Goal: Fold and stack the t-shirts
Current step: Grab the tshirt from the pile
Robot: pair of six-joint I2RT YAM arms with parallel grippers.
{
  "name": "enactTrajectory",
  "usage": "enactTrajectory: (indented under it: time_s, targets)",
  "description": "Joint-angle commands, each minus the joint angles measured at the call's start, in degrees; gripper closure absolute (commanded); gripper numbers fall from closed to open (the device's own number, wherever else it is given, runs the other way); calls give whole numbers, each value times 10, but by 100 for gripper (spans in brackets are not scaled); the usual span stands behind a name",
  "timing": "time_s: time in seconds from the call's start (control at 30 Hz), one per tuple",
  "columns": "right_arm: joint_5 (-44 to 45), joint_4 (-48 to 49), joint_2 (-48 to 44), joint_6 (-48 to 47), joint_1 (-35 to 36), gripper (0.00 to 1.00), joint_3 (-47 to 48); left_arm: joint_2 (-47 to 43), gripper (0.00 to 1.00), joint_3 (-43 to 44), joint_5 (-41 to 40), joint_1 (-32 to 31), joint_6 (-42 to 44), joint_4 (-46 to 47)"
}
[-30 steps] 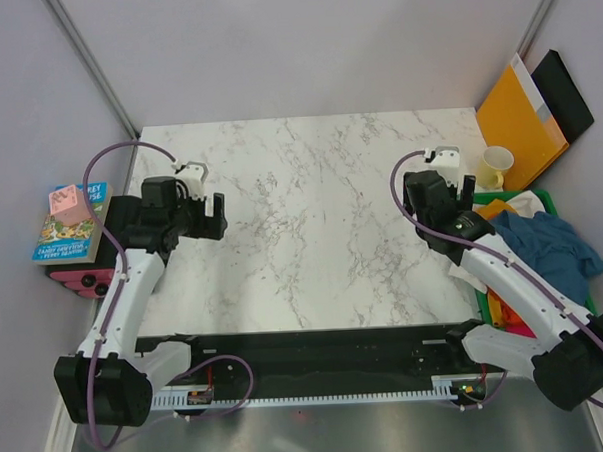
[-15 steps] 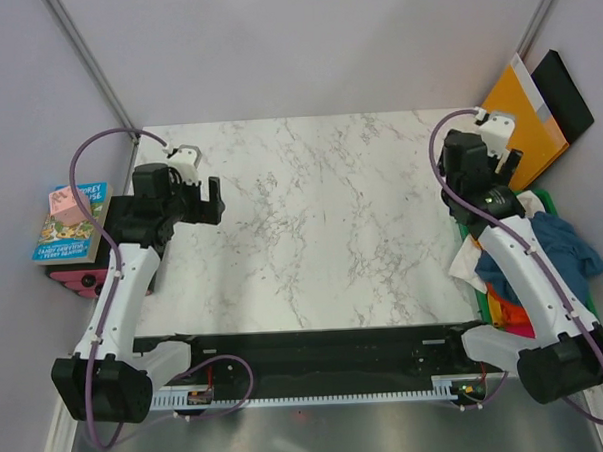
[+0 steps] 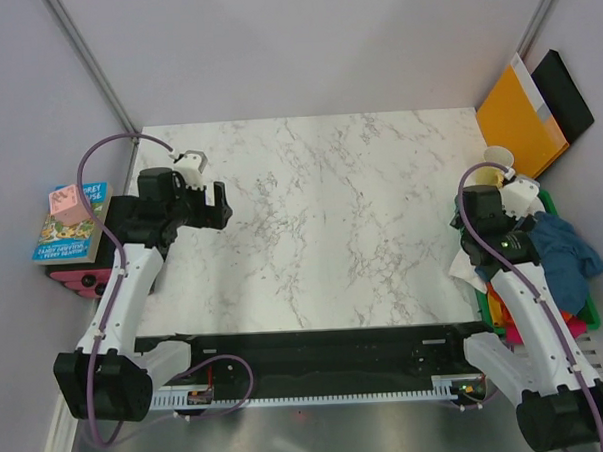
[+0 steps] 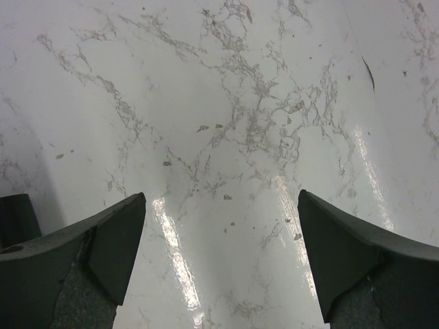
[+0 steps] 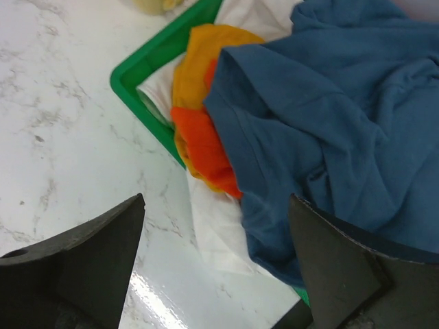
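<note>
Your right gripper (image 5: pixel 216 205) stands wide open with nothing between its two dark fingers. It points down at the left rim of a green bin (image 5: pixel 147 58), which sits at the right edge of the marble table (image 4: pixel 226 103). In the right wrist view the fingers rise from the bottom corners of the frame. You cannot tell whether they touch any cloth.

The bin holds the t-shirts in a loose heap, none of them folded. The dark teal-blue t-shirt (image 5: pixel 329 116) lies on top and fills the right half of the wrist view. It is crumpled into soft folds, with a stitched hem running diagonally down its left side. A bright orange t-shirt (image 5: pixel 206 147) shows under its left edge, and a yellow-orange one (image 5: pixel 199 62) lies above that. A white cloth (image 5: pixel 212 233) spills over the rim onto the table at lower centre. In the top view a bit of pink cloth (image 3: pixel 521 328) peeks out at the bin's lower end, beside the right arm.

Most of the bin is hidden, since the shirts cover its inside and the right arm crosses it in the top view. You cannot tell how many garments the heap holds. A pale yellow cup (image 3: pixel 497 162) just above the bin is partly covered by the wrist.

Your left gripper (image 4: pixel 221 199) is just as wide and empty, over bare marble at the left of the table. Only its fingertips show, in the bottom corners of the left wrist view.

At the upper right of the top view an orange envelope (image 3: pixel 519 116) leans beside a flat black object (image 3: pixel 564 94). At the left edge a book (image 3: pixel 70 236) lies with a pink block (image 3: pixel 68 204) on it.
</note>
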Motion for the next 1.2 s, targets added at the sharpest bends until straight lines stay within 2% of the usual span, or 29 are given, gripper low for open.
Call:
enactTrajectory:
  time_s: [0.0,0.13,0.3,0.43,0.6,0.73,0.8,0.9,0.97,1.0,1.07,1.17]
  targets:
    - [70,-63,-38,58,-5,8,-5,-3,0,-5,20,3,-16,20]
    - [100,-100,-10,77,-33,16,22,6,0,-3,13,3,-21,21]
    - [76,-105,24,92,-79,25,23,10,0,-3,-3,3,-20,21]
    - [27,-93,43,86,-126,26,7,10,0,-4,-7,3,-18,21]
    - [0,-63,68,74,-142,27,-7,10,0,-9,-6,3,-21,21]
    - [-61,-40,115,60,-172,23,-20,12,0,-12,-6,3,-19,21]
    - [-77,-27,119,61,-175,27,-25,14,0,-11,-6,3,-20,21]
    - [-81,-13,112,60,-176,65,-35,17,0,-11,-6,3,-19,21]
    - [-84,-5,94,57,-176,83,-36,18,0,-11,-6,3,-19,21]
    - [-87,-4,84,57,-175,95,-34,19,0,-11,-6,3,-19,21]
    - [-91,-10,69,50,-169,100,-22,22,0,-12,-5,3,-20,21]
    - [-108,15,40,41,-128,100,6,25,0,-11,0,3,-20,21]
